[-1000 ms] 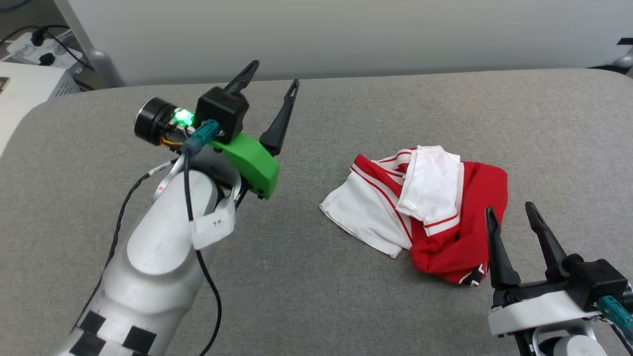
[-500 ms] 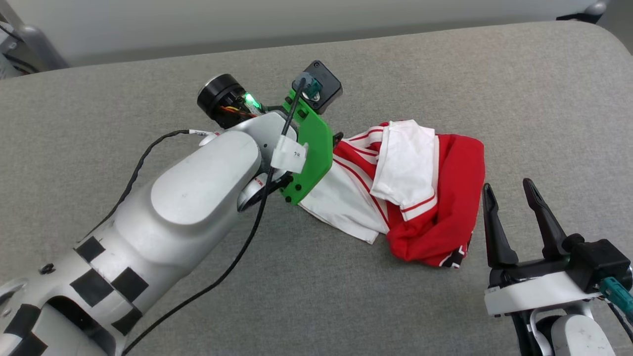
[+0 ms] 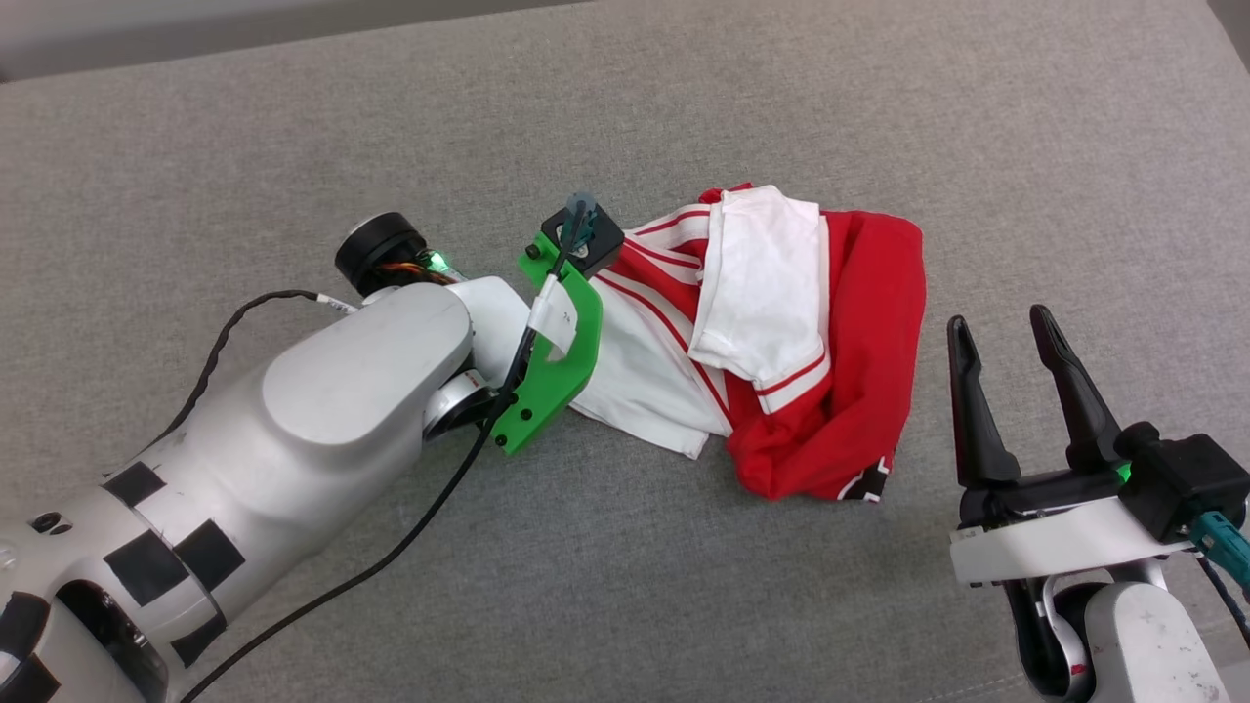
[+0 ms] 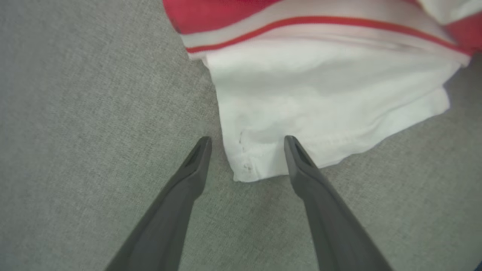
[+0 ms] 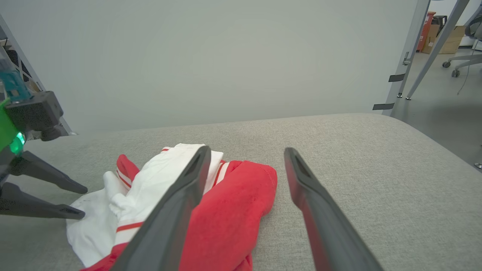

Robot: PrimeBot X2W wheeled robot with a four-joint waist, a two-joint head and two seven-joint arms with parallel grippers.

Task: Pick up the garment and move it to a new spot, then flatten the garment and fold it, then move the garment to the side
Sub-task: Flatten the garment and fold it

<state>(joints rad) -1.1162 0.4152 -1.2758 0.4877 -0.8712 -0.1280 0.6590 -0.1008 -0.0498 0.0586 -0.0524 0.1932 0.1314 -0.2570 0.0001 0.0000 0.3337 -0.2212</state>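
The garment (image 3: 781,322) lay crumpled on the grey worktop (image 3: 293,146). The left pincer (image 4: 246,138) stood wide, angled down with its tips astride the garment's white corner. Whether it touched the cloth could not be told. The right pincer (image 3: 997,317) stood wide and empty, just beside the garment's red side.

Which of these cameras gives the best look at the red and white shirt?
The head view: nearly the whole crumpled shirt lies in sight on the grey surface. The left wrist view catches a white corner and striped trim up close; the right wrist view sees it low, partly behind the right gripper's finger.
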